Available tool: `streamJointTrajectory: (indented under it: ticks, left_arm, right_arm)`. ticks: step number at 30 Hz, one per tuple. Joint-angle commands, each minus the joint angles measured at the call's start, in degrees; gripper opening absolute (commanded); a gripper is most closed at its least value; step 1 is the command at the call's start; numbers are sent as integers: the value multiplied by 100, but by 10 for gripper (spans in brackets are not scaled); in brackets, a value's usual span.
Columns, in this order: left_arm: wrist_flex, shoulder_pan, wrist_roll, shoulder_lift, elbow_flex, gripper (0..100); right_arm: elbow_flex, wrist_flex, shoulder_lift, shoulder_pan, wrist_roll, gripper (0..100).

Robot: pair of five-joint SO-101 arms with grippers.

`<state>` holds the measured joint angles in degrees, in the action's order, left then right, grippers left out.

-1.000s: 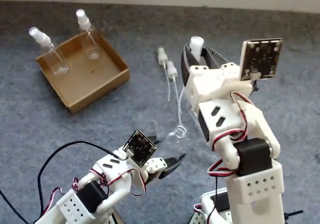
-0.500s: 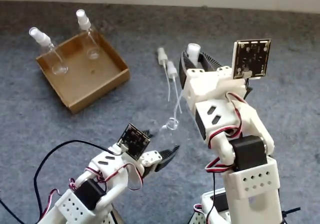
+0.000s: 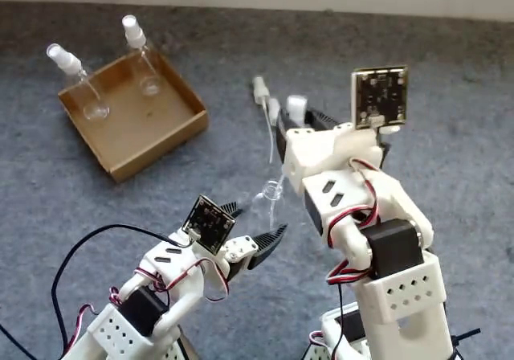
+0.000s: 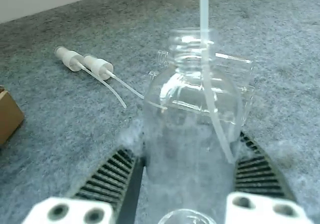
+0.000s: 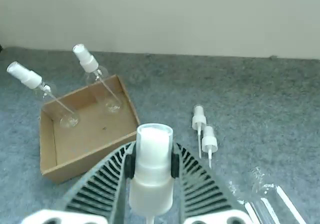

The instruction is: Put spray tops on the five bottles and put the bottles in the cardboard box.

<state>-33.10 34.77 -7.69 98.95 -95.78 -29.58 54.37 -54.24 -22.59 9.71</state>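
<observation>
The right gripper [image 3: 297,117] has come down and shifted a little towards the cardboard box [image 3: 161,147] over the last second, carrying the spray top [image 5: 151,184] that its jaws pinch by the head. Meanwhile the left gripper [image 3: 257,218], on the robot's side of the box and well apart from it, has lifted its clear bottle [image 4: 192,119] to meet it. The left jaws press on either side of the bottle's body, with the open neck tilted up towards the spray top. The dip tube [image 4: 210,84] now appears to run down through the neck and into the glass (a second ago it hung clear of the mouth).

The threading looks done, so what remains for this bottle is probably to lower the cap onto the neck and seat it. The tube bends slightly inside, so a crooked descent could jam it.

Two capped bottles [image 3: 84,83] [image 3: 140,55] lean in the box against its far walls. Two loose spray tops [image 3: 261,87] [image 3: 275,107] lie on the table just beyond the box's right corner, near the right gripper.
</observation>
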Motion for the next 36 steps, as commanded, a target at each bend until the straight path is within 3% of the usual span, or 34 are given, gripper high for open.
streamJointTrajectory:
  ticks: [1,13,20,28,36]
  left_arm:
    - [149,-75,-88,75,259,136]
    - [167,-470,-88,75,321,136]
    - [167,-505,-88,75,312,136]
    - [167,-505,-88,75,312,136]
    - [167,-514,-88,75,321,136]
  right_arm:
    - [31,400,-92,-382,35,5]
    - [-681,673,-92,-444,-9,6]
    - [-822,708,-92,-998,-18,7]
    - [-804,1068,-92,-1033,-26,7]
    - [-813,1481,-92,-1033,-695,7]
